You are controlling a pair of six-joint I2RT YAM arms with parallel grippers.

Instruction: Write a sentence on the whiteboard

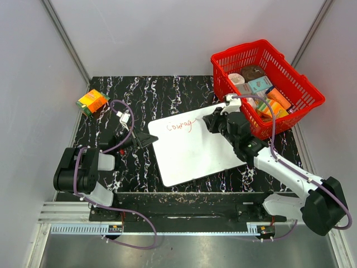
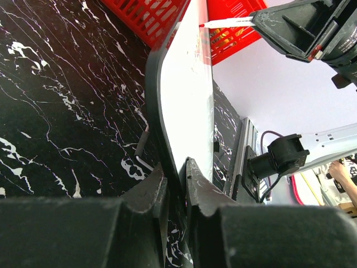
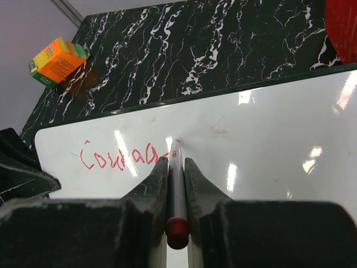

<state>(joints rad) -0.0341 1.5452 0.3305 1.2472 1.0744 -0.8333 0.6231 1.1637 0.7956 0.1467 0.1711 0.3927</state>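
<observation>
- While the left gripper [image 1: 147, 139] clamps tight on the left edge of the whiteboard [image 1: 195, 151], that board lies mid-table, between the two arms.
- Right gripper [image 3: 176, 163] pinches a red-capped marker [image 3: 177, 206], tip touching the board's far side.
- Red sentence [image 3: 120, 156] reads "Courag".
- Red basket [image 1: 301, 84] sits far right, orange box [image 1: 92, 102] far left.

Glossy white whiteboard [image 1: 195, 153] lies skewed; the sentence [image 1: 181, 125], red, reads "Courag" near its far-left corner.
</observation>
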